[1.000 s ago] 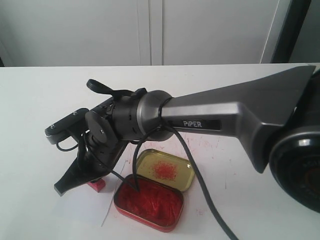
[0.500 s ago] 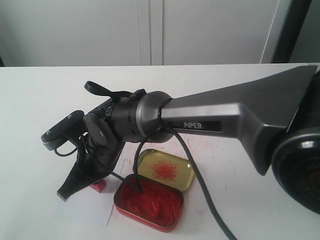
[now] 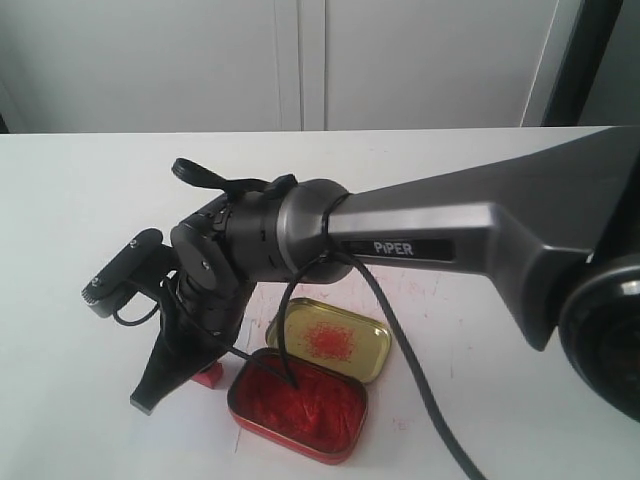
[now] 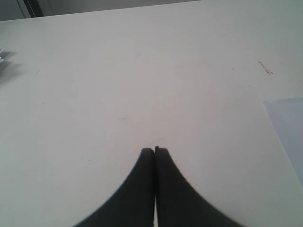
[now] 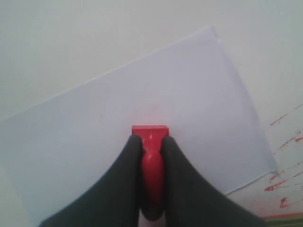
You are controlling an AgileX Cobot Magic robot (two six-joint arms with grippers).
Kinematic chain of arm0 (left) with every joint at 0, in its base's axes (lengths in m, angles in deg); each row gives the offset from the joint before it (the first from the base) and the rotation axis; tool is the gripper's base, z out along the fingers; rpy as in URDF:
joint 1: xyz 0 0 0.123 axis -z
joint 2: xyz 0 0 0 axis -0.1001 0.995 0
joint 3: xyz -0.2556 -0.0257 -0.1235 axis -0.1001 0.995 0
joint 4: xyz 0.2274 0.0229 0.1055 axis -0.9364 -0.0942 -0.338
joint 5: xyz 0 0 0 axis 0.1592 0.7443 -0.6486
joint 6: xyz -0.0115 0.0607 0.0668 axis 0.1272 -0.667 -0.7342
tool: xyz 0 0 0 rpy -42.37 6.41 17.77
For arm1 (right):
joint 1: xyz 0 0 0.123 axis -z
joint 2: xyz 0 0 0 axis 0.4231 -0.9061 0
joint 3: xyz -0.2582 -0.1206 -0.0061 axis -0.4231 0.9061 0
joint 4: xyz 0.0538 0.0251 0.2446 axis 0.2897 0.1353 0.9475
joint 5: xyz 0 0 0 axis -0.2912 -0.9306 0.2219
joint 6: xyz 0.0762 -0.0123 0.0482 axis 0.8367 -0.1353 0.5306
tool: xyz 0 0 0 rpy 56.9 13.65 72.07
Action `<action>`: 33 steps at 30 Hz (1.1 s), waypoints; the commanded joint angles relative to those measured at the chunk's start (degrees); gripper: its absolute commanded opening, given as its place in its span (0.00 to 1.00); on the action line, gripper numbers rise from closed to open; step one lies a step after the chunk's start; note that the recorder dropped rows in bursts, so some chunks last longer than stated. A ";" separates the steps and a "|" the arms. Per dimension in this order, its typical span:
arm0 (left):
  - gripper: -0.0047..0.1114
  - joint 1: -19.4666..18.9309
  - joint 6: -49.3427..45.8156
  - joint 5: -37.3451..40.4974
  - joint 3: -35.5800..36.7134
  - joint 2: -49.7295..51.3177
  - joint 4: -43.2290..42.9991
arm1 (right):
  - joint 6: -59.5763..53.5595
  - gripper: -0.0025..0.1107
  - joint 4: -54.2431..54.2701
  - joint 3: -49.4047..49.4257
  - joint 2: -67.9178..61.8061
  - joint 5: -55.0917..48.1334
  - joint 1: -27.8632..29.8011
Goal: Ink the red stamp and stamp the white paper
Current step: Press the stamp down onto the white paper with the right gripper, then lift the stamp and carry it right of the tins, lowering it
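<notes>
The red stamp [image 5: 150, 135] is pinched between the black fingers of my right gripper [image 5: 150, 139], which is shut on it. The stamp's square base faces the white paper [image 5: 142, 80], near the middle of the sheet; I cannot tell whether it touches. In the exterior view the right arm reaches across to the left, and the red stamp [image 3: 207, 377] shows under the right gripper [image 3: 185, 385], just left of the tins. My left gripper [image 4: 155, 150] is shut on nothing above bare table, with a corner of the white paper [image 4: 289, 125] off to one side.
A rectangular red tin of ink paste [image 3: 300, 405] sits beside the stamp, with its gold lid [image 3: 330, 340] just behind, smudged red. A black cable [image 3: 400, 380] hangs over the tins. Red scratch marks [image 5: 284, 118] streak the table past the paper's edge.
The right gripper, with the stamp in it, has risen slightly and shifted slightly right, toward the red tin, with its wrist camera tilting downward.
</notes>
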 commanded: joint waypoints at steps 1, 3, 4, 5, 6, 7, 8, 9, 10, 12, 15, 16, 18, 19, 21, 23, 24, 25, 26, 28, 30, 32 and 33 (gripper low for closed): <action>0.04 0.03 0.22 0.00 0.10 -0.02 0.33 | -0.76 0.02 -0.99 1.02 0.04 -4.11 0.05; 0.04 0.03 0.22 0.00 0.10 -0.02 0.33 | -0.76 0.02 -0.99 1.02 0.63 -3.97 0.05; 0.04 0.03 0.22 0.00 0.10 -0.02 0.33 | -0.66 0.02 -0.99 1.02 0.92 -3.72 0.05; 0.04 0.03 0.22 0.00 0.10 -0.02 0.33 | -0.41 0.02 -0.99 1.02 1.47 -3.60 0.05; 0.04 0.03 0.22 0.00 0.10 -0.02 0.33 | -0.09 0.02 -0.99 1.02 1.76 -3.47 0.05; 0.04 0.03 0.22 0.00 0.10 -0.02 0.33 | 0.03 0.02 -0.99 1.02 2.26 -3.36 0.05; 0.04 0.03 0.22 0.00 0.10 -0.02 0.33 | 0.02 0.02 -0.99 1.02 2.71 -3.20 0.05; 0.04 0.03 0.22 0.00 0.10 -0.02 0.33 | 0.02 0.02 -0.99 1.02 2.98 -3.22 0.05; 0.04 0.03 0.22 0.00 0.10 -0.02 0.33 | 0.14 0.02 -0.99 1.02 3.32 -2.92 0.05; 0.04 0.03 0.22 0.00 0.10 -0.02 0.33 | 0.94 0.02 -0.99 1.02 3.95 -2.36 0.05; 0.04 0.03 0.22 0.00 0.10 -0.02 0.33 | 2.20 0.02 -0.99 1.02 4.63 -1.51 0.05; 0.04 0.03 0.22 0.00 0.10 -0.02 0.33 | 2.90 0.02 -0.99 1.02 4.72 -1.38 0.05; 0.04 0.03 0.22 0.00 0.10 -0.02 0.33 | 3.15 0.02 -0.99 1.02 4.91 -1.21 0.05; 0.04 0.03 0.22 0.00 0.10 -0.02 0.33 | 3.31 0.02 -0.99 1.02 4.90 -1.21 0.05; 0.04 0.03 0.22 0.00 0.10 -0.02 0.33 | 5.45 0.02 -0.99 1.02 5.02 -1.21 0.05; 0.04 0.03 0.22 0.00 0.10 -0.02 0.33 | 6.89 0.02 -0.99 1.02 5.13 -1.21 0.05; 0.04 0.03 0.22 0.00 0.10 -0.02 0.33 | 6.90 0.02 -0.99 1.02 5.24 -1.09 0.05; 0.04 0.03 0.22 0.00 0.10 -0.02 0.33 | 6.90 0.02 -0.99 1.02 5.24 -1.09 0.17; 0.04 0.03 0.22 0.00 0.10 -0.02 0.33 | 6.99 0.02 -0.99 1.02 5.47 -1.09 0.43; 0.04 0.03 0.22 0.00 0.10 -0.02 0.33 | 7.83 0.02 -0.15 1.02 5.57 -1.09 0.88; 0.04 0.03 0.22 0.00 0.10 -0.02 0.33 | 7.82 0.02 1.60 1.02 5.80 -1.09 2.05; 0.04 0.03 0.22 0.00 0.10 -0.02 0.33 | 7.82 0.02 4.78 1.02 5.93 -0.96 3.60; 0.04 0.03 0.22 0.00 0.10 -0.02 0.33 | 7.53 0.02 6.79 1.02 5.93 -0.96 4.53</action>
